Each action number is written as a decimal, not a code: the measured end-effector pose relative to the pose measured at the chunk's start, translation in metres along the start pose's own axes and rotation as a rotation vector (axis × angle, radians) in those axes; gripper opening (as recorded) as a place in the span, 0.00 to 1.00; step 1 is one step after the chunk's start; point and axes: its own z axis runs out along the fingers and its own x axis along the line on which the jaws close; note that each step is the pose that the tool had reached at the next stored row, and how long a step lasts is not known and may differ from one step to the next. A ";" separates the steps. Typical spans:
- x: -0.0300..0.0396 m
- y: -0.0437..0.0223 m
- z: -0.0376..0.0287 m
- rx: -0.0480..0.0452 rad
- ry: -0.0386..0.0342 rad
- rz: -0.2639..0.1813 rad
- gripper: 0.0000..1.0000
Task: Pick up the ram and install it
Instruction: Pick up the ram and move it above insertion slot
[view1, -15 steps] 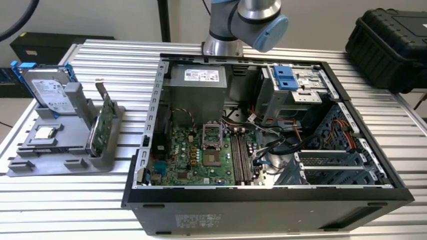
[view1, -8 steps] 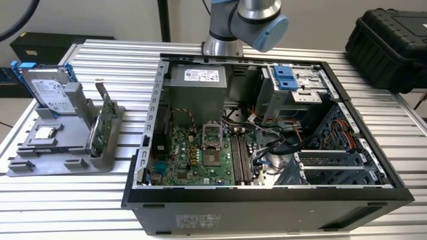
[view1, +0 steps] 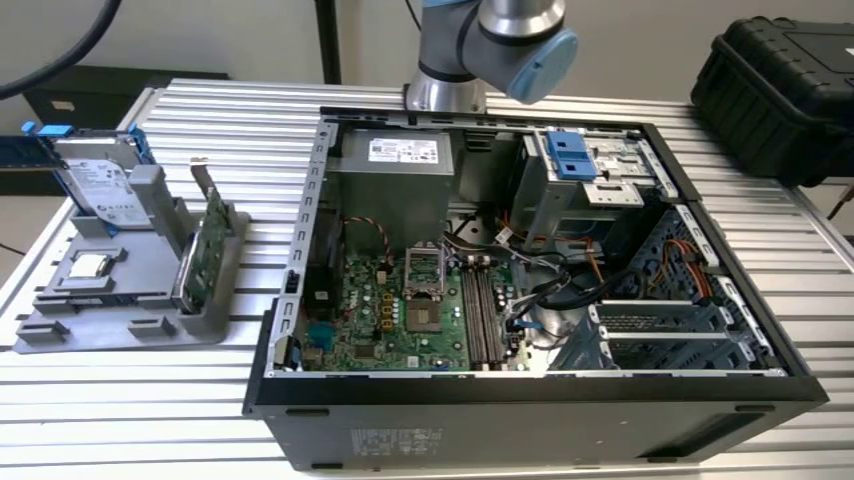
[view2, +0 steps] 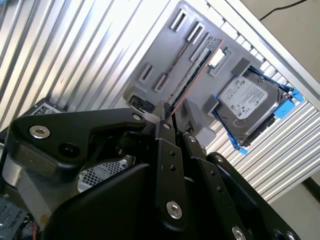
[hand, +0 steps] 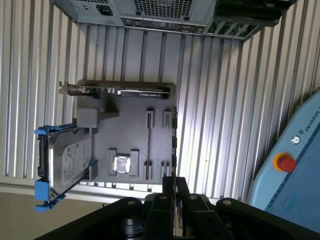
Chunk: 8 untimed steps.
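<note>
Item, ram (view1: 27, 156): blue stick at the exterior view's left edge, raised near the grey holder (view1: 127, 290) on the surface (view1: 134, 400), long axis running 9 to 3 o'clock. Item, gripper (hand: 174, 186): narrow, and I judge it pinched on the ram, which reads edge-on in the first wrist view as a thin dark line running out from the fingertips. Item, motherboard slots (view1: 483, 310): inside the open case (view1: 534, 400), about 4 o'clock from the ram and well apart, axis near 12 to 6, crosswise to the stick.
</note>
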 end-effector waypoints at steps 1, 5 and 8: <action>-0.0003 0.0031 0.0000 0.0000 0.0000 0.000 0.00; -0.0013 0.0144 -0.0001 0.0000 0.0000 0.000 0.00; -0.0020 0.0236 -0.0002 0.0000 0.0000 0.000 0.00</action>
